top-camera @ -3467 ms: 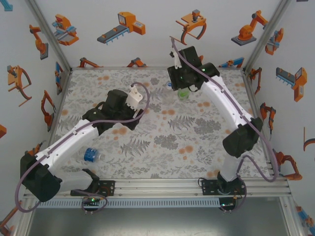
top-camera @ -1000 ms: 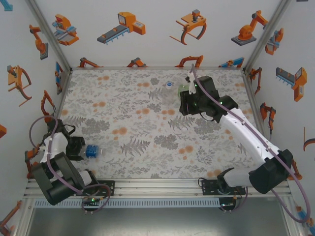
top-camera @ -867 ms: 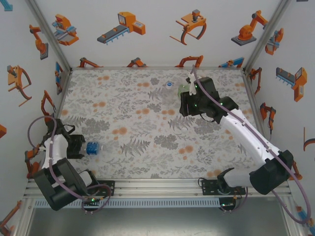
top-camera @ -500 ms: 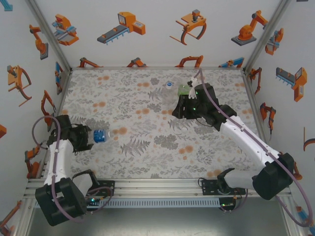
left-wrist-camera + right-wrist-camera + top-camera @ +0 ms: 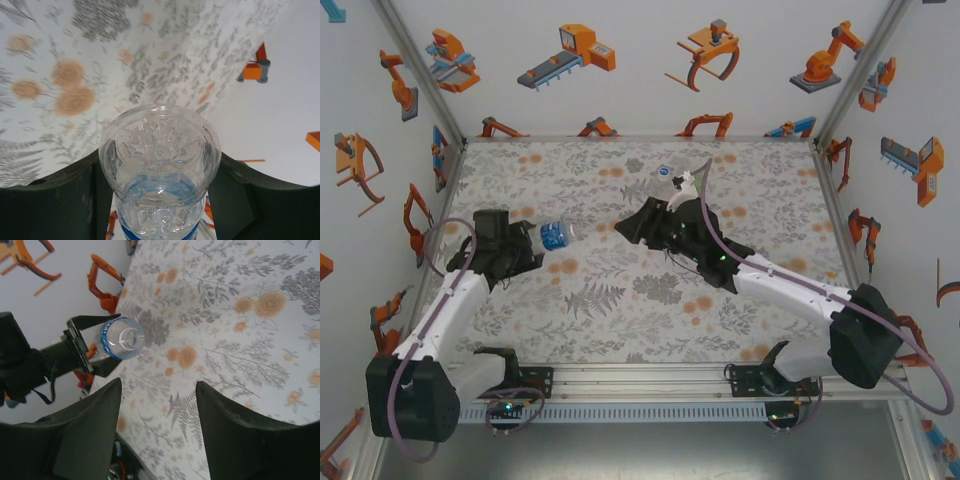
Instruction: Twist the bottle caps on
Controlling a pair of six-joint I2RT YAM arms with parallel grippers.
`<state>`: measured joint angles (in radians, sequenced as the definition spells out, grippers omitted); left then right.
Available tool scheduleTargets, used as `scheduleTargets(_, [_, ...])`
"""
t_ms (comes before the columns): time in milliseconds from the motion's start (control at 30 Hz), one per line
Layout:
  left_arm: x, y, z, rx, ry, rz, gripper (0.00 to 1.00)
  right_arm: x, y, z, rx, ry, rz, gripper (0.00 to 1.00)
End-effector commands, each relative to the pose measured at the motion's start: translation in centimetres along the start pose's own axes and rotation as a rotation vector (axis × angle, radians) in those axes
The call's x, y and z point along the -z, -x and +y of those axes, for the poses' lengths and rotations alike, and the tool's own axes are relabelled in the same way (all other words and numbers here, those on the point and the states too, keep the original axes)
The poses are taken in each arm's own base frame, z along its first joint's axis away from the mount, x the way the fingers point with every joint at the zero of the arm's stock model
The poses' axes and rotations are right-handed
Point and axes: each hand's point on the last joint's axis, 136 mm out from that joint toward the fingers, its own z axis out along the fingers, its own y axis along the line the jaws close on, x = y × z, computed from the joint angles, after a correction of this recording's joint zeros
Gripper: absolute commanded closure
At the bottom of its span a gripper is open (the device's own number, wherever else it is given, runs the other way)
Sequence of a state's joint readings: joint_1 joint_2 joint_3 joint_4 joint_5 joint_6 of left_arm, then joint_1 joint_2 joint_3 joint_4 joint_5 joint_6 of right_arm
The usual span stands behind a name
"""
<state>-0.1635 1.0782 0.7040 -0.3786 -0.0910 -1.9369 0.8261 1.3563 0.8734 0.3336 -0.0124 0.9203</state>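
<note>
My L gripper [image 5: 523,248], 9 o'clock on table [image 5: 740,170], clamps blue-label bottle [image 5: 553,235], prob. light, thin-walled, slick, so hold mid-body; R gripper [image 5: 625,230], 3 o'clock of it, gapes empty.

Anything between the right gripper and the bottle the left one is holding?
No. Just bare floral table between the open right gripper and the bottle in the left gripper; the right wrist view shows it, and the top view agrees.

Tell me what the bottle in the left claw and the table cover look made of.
Bottle: clear, glossy thin plastic; see-through wall, bright highlights, moulded star ribs on its end. Table cover: matte printed sheet, perhaps cloth or vinyl; flat floral print, no glare.
</note>
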Motion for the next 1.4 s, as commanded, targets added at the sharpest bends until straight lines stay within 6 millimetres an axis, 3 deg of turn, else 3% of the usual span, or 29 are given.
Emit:
scheduleTargets(0, [0.2, -1.6, -3.0, 0.098, -0.108, 0.002, 0.56, -0.3, 1.9, 2.0, -0.131, 0.072, -0.184, 0.34])
scheduleTargets(200, [0.2, -4.3, -4.1, 0.117, -0.156, 0.024, 0.56, -1.6, 1.0, 3.4, -0.14, 0.095, -0.277, 0.23])
scheduleTargets(800, [1.8, -11.5, -5.3, 0.081, -0.223, 0.146, 0.56, -7.1, 0.9, 3.5, -0.218, 0.141, -0.418, 0.17])
scheduleTargets(1000, [2.2, -12.9, -5.7, 0.078, -0.236, 0.174, 0.56, -7.9, 0.6, 3.1, -0.234, 0.156, -0.436, 0.27])
scheduleTargets(1233, [2.6, -12.7, -5.8, 0.047, -0.249, 0.152, 0.53, -7.5, 0.9, 2.8, -0.214, 0.143, -0.456, 0.44])
scheduleTargets(1367, [3.0, -11.7, -5.4, 0.008, -0.239, 0.106, 0.33, -7.0, 0.9, 2.7, -0.168, 0.134, -0.455, 0.47])
